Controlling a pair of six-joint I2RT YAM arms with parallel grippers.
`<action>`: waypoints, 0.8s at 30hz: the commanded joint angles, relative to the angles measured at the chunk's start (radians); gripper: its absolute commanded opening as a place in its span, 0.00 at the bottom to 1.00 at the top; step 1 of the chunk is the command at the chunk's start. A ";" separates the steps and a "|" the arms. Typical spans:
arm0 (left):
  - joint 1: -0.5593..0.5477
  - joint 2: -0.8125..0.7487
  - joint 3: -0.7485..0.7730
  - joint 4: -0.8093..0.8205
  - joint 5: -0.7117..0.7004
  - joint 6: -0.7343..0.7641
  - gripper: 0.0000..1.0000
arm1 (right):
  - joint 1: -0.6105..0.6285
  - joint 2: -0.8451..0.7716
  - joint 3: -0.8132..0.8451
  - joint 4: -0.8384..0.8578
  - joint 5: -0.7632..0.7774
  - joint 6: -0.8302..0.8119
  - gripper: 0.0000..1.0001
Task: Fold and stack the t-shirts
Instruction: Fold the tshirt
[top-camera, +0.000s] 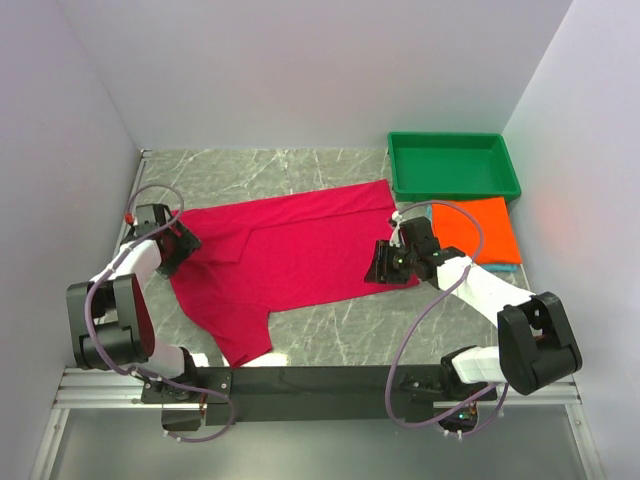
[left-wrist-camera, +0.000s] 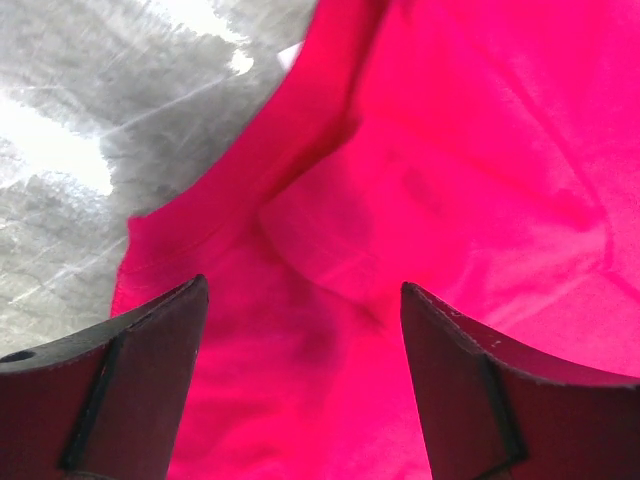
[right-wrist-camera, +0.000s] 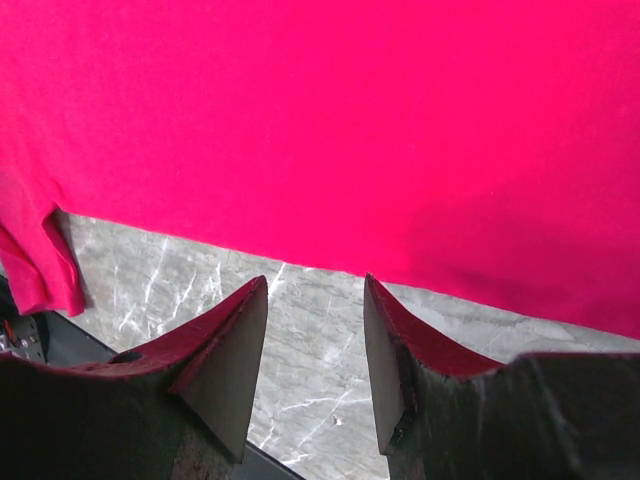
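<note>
Left gripper (left-wrist-camera: 305, 290): jaws spread wide, nothing held; crimson-pink t-shirt (left-wrist-camera: 450, 200) directly beneath. Right gripper (right-wrist-camera: 315, 285): jaws parted, empty, over marble table (right-wrist-camera: 320, 350), same shirt's edge just ahead. Beyond right gripper: folded orange t-shirt (top-camera: 480, 230) atop teal t-shirt (top-camera: 508, 267); green tray (top-camera: 455, 138) farther.

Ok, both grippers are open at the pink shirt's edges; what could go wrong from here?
1. The right gripper is open over bare table, just off the pink shirt hem; closing there may catch nothing.
2. The left gripper is open over creased, overlapping cloth; it may pinch extra layers and skew the fold.
3. The right arm lies close to the orange shirt; a sweep could nudge it.
</note>
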 joint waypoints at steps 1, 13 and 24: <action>0.018 0.008 -0.031 0.102 0.014 0.027 0.83 | 0.002 -0.038 -0.015 0.028 -0.004 -0.010 0.50; 0.056 0.070 -0.032 0.225 0.034 0.039 0.66 | 0.002 -0.041 -0.020 0.030 -0.005 -0.010 0.50; 0.062 0.114 -0.012 0.207 0.052 0.015 0.48 | 0.003 -0.038 -0.018 0.028 -0.004 -0.009 0.50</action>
